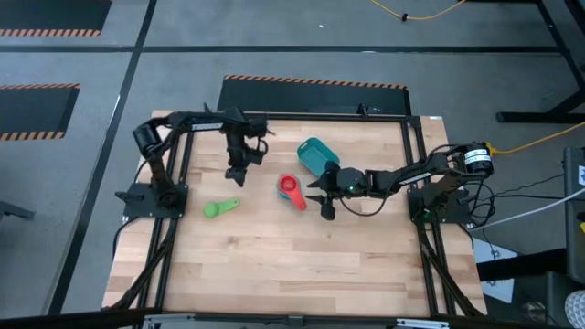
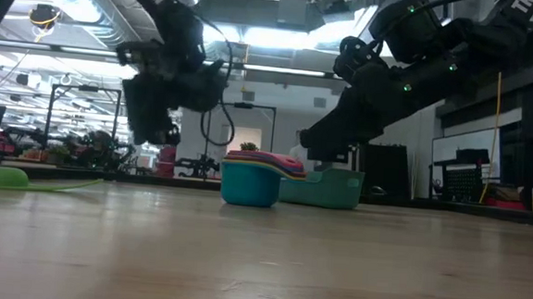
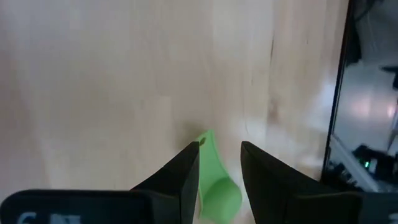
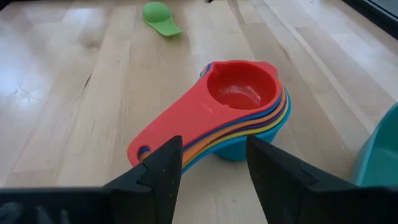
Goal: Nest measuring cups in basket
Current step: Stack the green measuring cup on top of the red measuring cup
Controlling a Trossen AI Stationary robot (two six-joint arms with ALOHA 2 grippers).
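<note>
A nested stack of measuring cups (image 4: 239, 99), red on top and light blue at the bottom, stands on the table (image 1: 274, 256) by its bottom cup. It is just short of the teal basket (image 1: 317, 155). A single green cup (image 1: 219, 208) lies alone toward the table's left. My left gripper (image 3: 221, 149) hangs open above the green cup, which shows between its fingers in the left wrist view. My right gripper (image 4: 211, 146) is open and raised, close to the right of the stack's handles (image 4: 168, 140), and touches nothing.
The basket (image 4: 379, 158) stands beside the stack toward the table's far right. Dark frame rails (image 1: 416, 183) run along the table's left and right sides. Bare wood lies between the green cup and the stack and across the near half.
</note>
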